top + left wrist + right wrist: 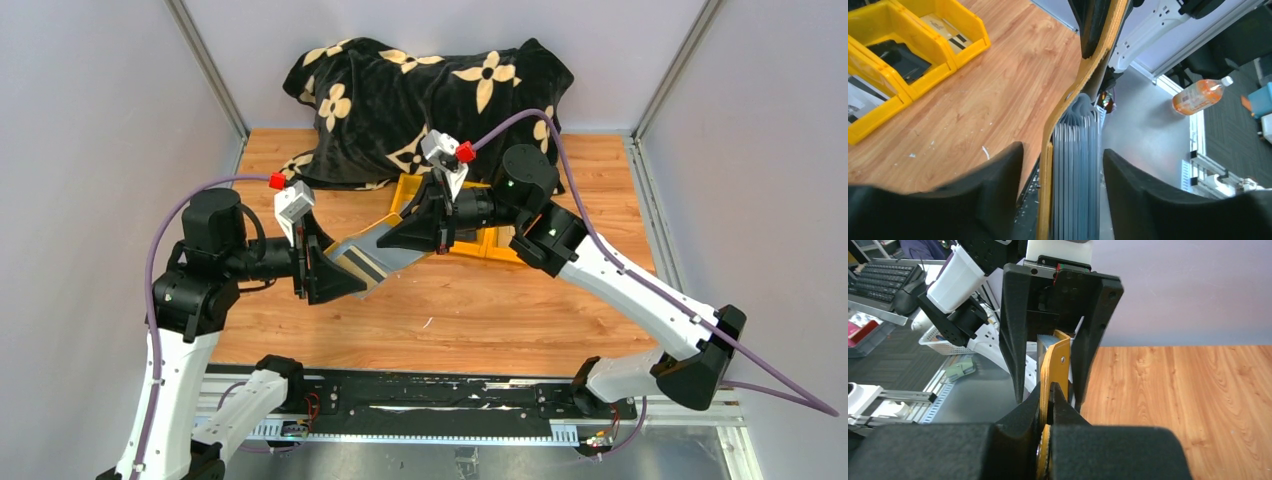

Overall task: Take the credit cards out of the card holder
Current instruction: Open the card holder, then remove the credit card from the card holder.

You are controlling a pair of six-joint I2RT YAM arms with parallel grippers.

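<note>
The card holder [375, 258] hangs above the table between both arms, silvery with a mustard-yellow flap. My left gripper [335, 280] straddles its body. In the left wrist view the blue-grey pockets [1075, 175] stand between the black fingers [973, 190], with a slim gap on each side, so my left gripper [1063, 148] is open. My right gripper [415, 235] comes from the far side, and in its wrist view my right gripper [1049, 390] is shut on the yellow flap [1058, 360]. The credit cards are hidden; I cannot pick them out among the pocket leaves.
Yellow bins [500, 245] sit behind the right gripper, also seen as yellow bins [923, 55] holding dark and pale items. A black blanket with beige flowers [430, 90] is heaped at the back. A black rail [420, 395] runs along the near edge.
</note>
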